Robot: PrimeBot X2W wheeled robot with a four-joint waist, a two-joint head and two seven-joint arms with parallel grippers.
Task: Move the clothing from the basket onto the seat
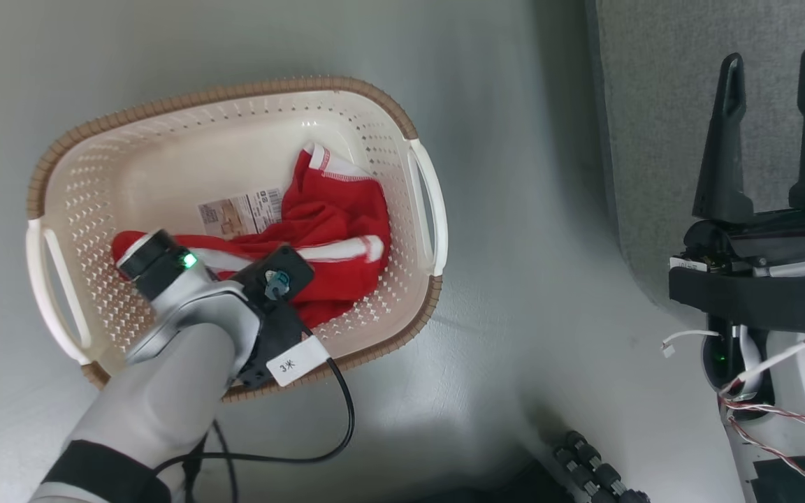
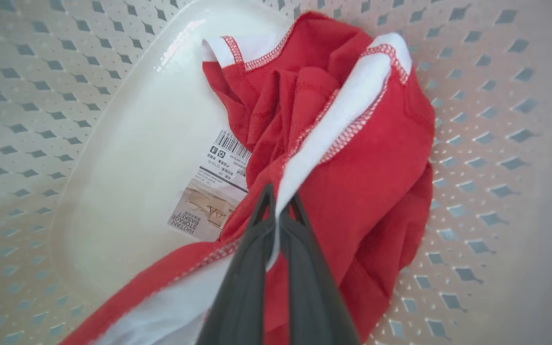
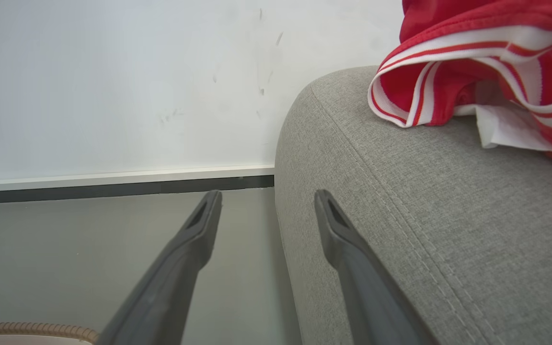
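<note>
Red with white bands, the garment lies crumpled inside the basket, toward the side nearer the sofa. It covers part of a paper label stuck on the basket bottom. Your left gripper reaches down into the basket and its two fingers are pressed together on the garment. In the left wrist view a white band runs up between the fingertips, and the red cloth folds around both of them. In the head view the dark left gripper housing hides these fingers. The basket stands on the grey floor, near the sofa but not touching it.

Your right gripper is held over the edge of the sofa with its fingers spread wide, and nothing is between them. In the right wrist view one finger is in front of the floor and the other in front of the rounded grey side of the sofa. A second garment, red with red-and-white striped trim, rests on top of the sofa, beyond the fingertips and not touching them. A white wall with a dark strip at its foot stands behind.
</note>
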